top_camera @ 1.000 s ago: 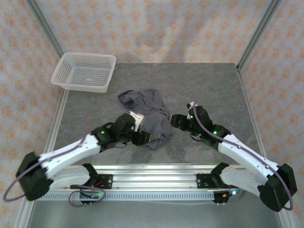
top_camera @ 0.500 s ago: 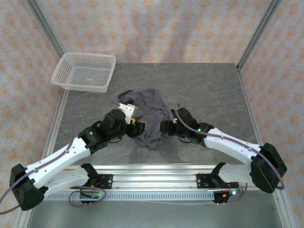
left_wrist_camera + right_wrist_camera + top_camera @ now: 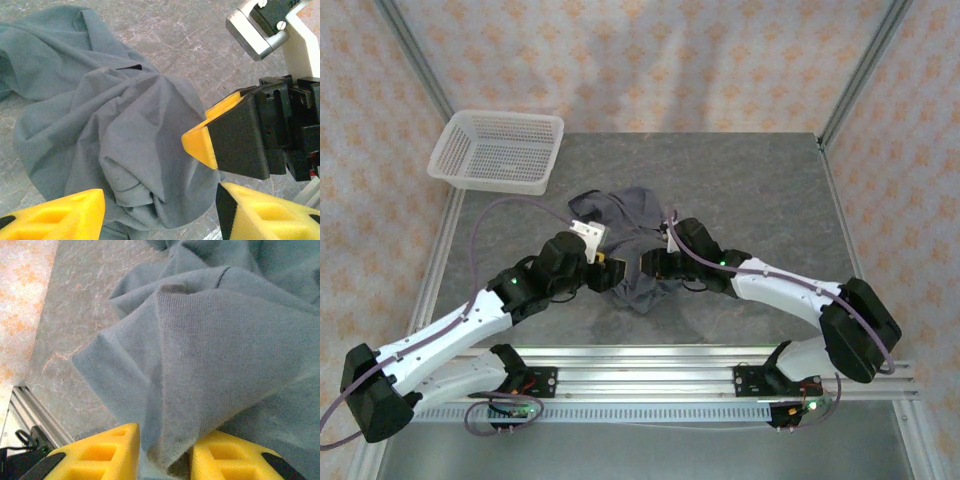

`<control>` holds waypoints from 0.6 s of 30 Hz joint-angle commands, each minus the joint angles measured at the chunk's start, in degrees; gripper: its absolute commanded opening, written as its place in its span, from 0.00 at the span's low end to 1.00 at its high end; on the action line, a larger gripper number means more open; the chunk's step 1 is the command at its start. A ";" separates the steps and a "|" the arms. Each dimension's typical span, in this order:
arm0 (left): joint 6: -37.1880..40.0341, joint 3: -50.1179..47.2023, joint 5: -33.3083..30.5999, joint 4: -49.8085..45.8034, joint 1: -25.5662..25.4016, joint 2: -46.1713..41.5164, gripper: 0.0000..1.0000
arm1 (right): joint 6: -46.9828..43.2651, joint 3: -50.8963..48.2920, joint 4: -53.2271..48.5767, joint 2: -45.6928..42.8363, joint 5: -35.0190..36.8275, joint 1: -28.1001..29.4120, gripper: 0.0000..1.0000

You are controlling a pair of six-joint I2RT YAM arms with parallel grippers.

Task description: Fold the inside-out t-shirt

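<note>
Lying crumpled in the middle of the grey desk (image 3: 750, 190), the inside-out t-shirt (image 3: 632, 215) is a dark slate-grey heap with many folds; it is not spread flat, and one part reaches toward the far left. The white basket (image 3: 490, 180) stands at the far left corner of the desk, well apart from the cloth.

Both arms bend inward and meet at the near edge of the heap. The left tool (image 3: 612, 272) is at the near left side of the shirt; the right tool (image 3: 648, 268) is just beside it, at the near right side.

From the left wrist camera, the left tool (image 3: 160, 200) has its yellow fingers spread wide; the bunched near end of the t-shirt (image 3: 115, 125) lies between them, and I cannot see that they press on it. One yellow finger (image 3: 202, 142) of the right tool shows there too, its tip against the right side of the same bunch.

From the right wrist camera, the right tool (image 3: 164, 455) has its two yellow fingers close together, with a thick fold of the t-shirt (image 3: 215, 340) between them; they are still part open around it, so this tool is not yet pinching the shirt. A hemmed edge of the cloth stands out to the left of the fold, above the desk (image 3: 75, 305).
</note>
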 commanded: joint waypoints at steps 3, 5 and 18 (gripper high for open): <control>-0.08 -0.71 -1.40 1.27 0.31 -1.37 0.61 | -0.15 -0.78 0.33 -0.82 -2.52 1.57 0.29; -0.14 -0.71 -1.35 1.59 0.31 -1.19 0.61 | -1.43 -1.24 -0.56 -0.99 -1.74 2.21 0.30; -0.74 -0.84 -1.66 1.60 0.27 -1.41 0.61 | 0.21 -1.80 2.00 0.86 -1.58 3.22 0.29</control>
